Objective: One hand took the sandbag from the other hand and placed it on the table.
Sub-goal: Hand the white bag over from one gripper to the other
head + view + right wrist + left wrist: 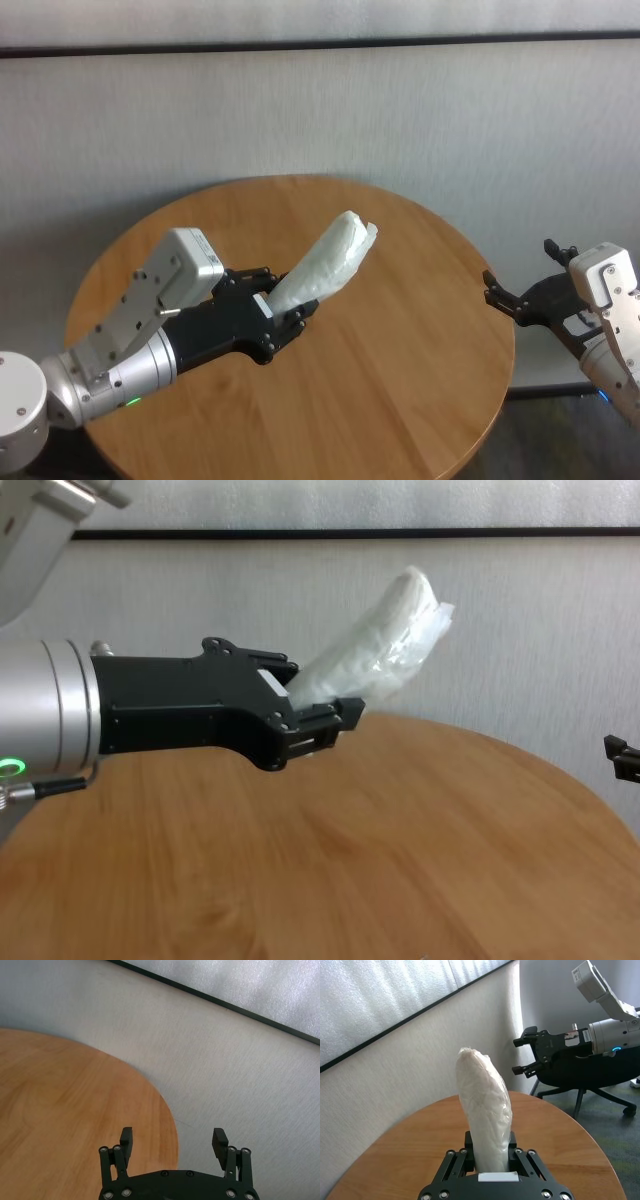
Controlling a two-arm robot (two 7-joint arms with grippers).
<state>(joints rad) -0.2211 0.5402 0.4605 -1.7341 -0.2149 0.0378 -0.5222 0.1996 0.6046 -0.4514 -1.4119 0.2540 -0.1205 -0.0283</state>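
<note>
The sandbag [330,262], a white oblong pouch in crinkly plastic, sticks up at a slant over the middle of the round wooden table [400,400]. My left gripper [285,318], the broad black one with the green light, is shut on its lower end, clear of the tabletop. The left wrist view shows the sandbag [484,1110] rising from between those fingers [470,1152]. My right gripper [520,275], slim with a blue light, hangs open and holds nothing just beyond the table's right edge, apart from the bag. In the right wrist view its fingers [126,1136] are spread above the table rim [165,1110].
A grey wall with a dark horizontal strip [320,45] runs behind the table. A black office chair [580,1075] stands on the floor behind the right arm. Bare tabletop lies between the two grippers.
</note>
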